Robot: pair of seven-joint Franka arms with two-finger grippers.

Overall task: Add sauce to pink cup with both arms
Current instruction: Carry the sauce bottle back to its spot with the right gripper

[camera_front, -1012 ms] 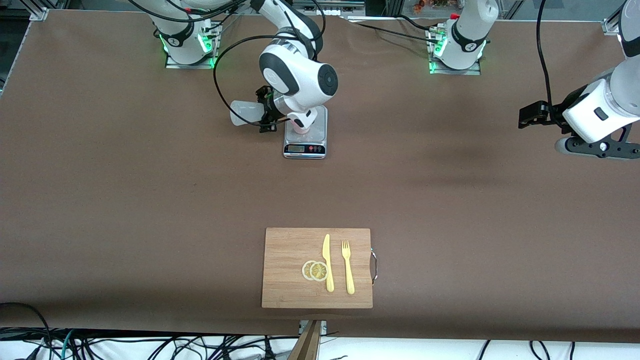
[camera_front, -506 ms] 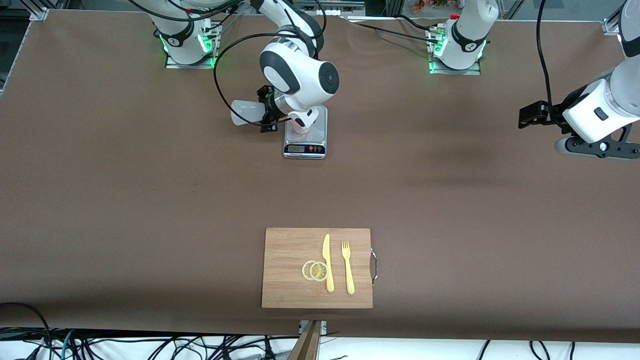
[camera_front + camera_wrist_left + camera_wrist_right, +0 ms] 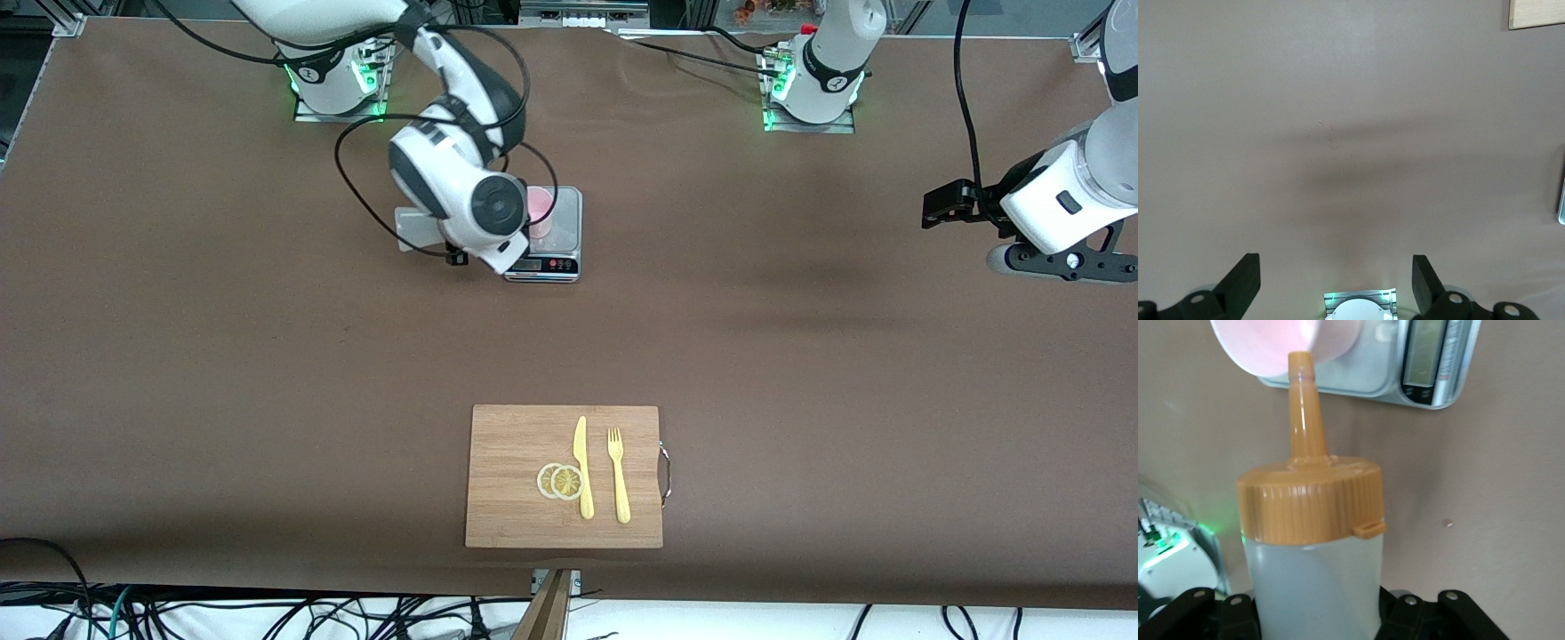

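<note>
Partly arm-hidden pink cup [image 3: 540, 210], squeeze bottle [image 3: 1313, 567] base cut off

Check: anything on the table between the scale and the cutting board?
Nothing; the front view shows only bare brown table between the scale and the cutting board.

I am finding no text, label, brand or number that I can read anywhere on the table. The scale [image 3: 544, 258] is showing a display window and small buttons on its front strip, but I am making out no digits or markings on them in either the front view or the right wrist view. The bottle [image 3: 1313, 573] is carrying no label that I am seeing.
</note>
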